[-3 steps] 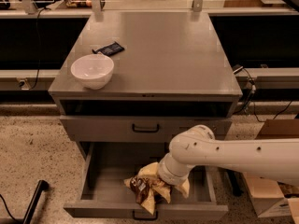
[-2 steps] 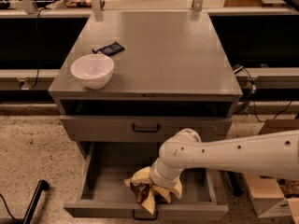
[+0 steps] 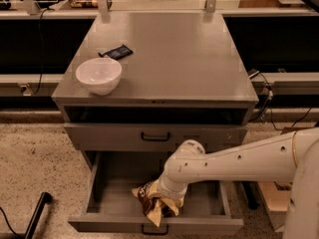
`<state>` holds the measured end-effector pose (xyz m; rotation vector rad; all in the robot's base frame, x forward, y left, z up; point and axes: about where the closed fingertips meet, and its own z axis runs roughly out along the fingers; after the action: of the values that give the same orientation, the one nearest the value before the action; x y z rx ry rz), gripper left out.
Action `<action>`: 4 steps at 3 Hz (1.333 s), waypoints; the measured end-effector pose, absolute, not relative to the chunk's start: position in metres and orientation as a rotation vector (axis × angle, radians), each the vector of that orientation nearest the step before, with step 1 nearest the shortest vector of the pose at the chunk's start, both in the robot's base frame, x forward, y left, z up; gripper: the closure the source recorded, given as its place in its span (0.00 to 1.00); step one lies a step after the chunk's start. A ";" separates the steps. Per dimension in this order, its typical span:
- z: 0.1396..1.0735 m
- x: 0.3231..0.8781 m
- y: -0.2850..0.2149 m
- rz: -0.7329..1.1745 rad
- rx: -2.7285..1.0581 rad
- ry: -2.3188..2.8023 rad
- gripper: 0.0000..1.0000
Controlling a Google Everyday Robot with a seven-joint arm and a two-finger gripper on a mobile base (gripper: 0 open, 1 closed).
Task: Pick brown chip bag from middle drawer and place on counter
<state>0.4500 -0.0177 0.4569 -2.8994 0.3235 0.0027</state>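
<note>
The white arm's gripper (image 3: 168, 194) sits low in the wide grey metal open middle drawer (image 3: 113, 195), seemingly against the glossy brown-and-tan foil chip bag (image 3: 151, 206) (whether it grips, I cannot tell), which lies just frontward of it, the flat grey metal counter (image 3: 174, 54) well above

No readable text anywhere
</note>
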 end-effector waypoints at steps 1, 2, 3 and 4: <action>0.470 0.456 -0.010 0.000 -2.866 0.320 0.65; 0.515 0.443 0.010 -0.015 -2.798 0.234 0.87; 0.592 0.447 0.018 -0.063 -2.684 0.209 1.00; 0.679 0.466 0.007 -0.161 -2.621 0.153 1.00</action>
<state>0.4663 0.0066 0.6786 -2.6213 0.1531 -0.1608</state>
